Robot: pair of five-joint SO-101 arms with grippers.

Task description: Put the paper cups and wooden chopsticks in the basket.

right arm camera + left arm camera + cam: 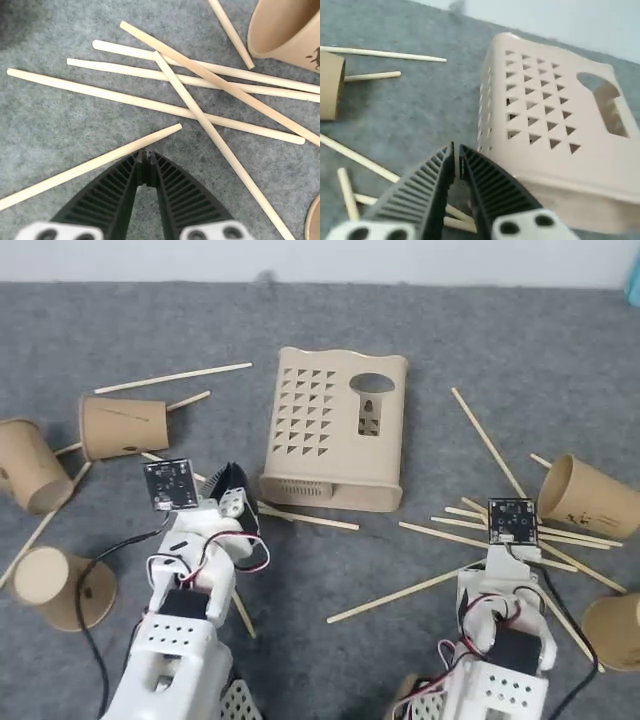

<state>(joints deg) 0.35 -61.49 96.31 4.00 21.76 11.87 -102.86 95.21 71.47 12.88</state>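
High view — basket (335,430) flat (cups (122,427) toppled).

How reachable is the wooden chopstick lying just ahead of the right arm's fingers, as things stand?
Probably yes. The pale wooden chopstick lies flat on the grey carpet just past the right gripper, with nothing on top of it. The black fingers are shut, so they would have to open first.
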